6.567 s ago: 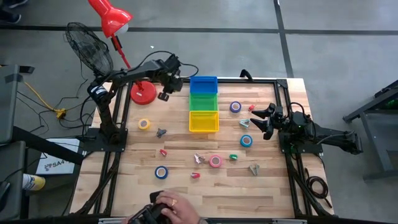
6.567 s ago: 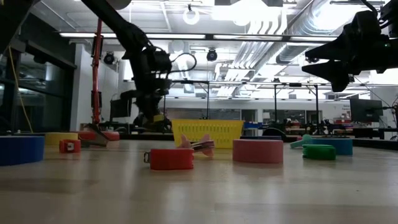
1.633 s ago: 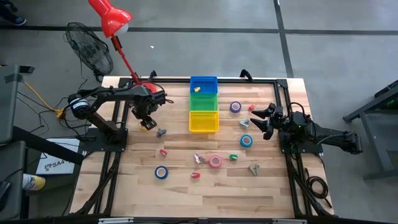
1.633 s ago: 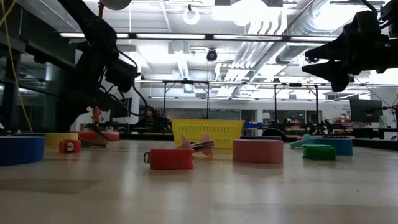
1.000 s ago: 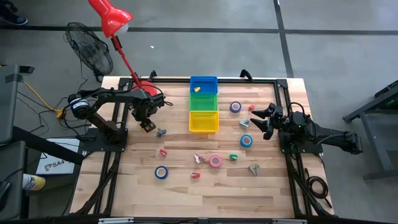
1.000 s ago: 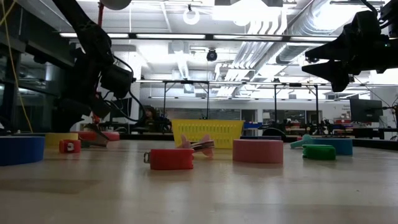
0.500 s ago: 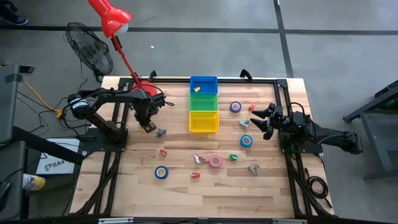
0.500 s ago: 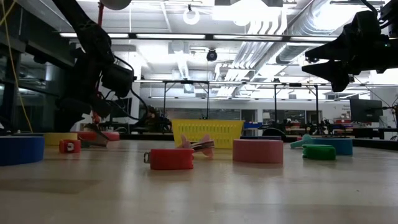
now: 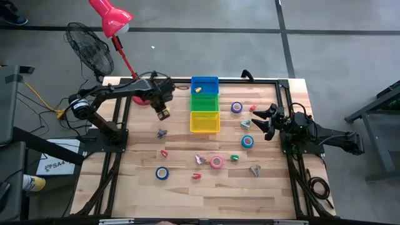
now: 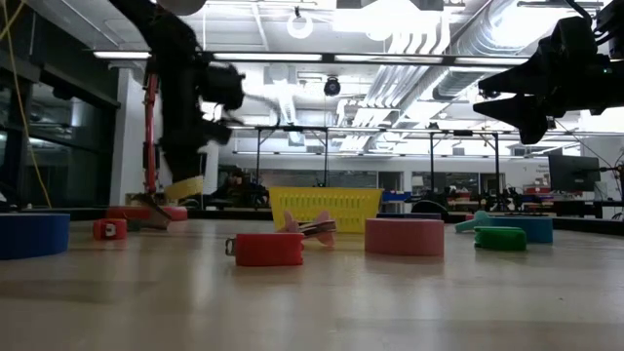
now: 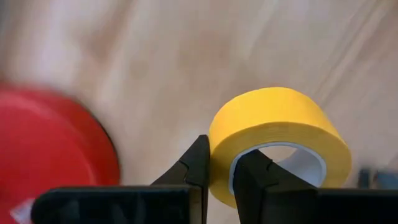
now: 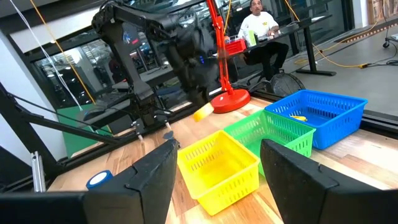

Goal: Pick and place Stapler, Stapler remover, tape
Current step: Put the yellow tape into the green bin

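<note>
Left tool [image 9: 163, 114], lately lower-left, now beside the yellow basket [image 9: 205, 122], clenched on yellow tape [image 11: 278, 144], tilted.

We see the left gripper [image 9: 163, 113] now up off the table and swung toward the coloured baskets [image 9: 204, 104], carrying the yellow tape [image 11: 277, 142], gone from its earlier spot on the wood

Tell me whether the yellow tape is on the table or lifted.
Lifted: the left gripper fingers pinch the yellow tape above the table.
</note>
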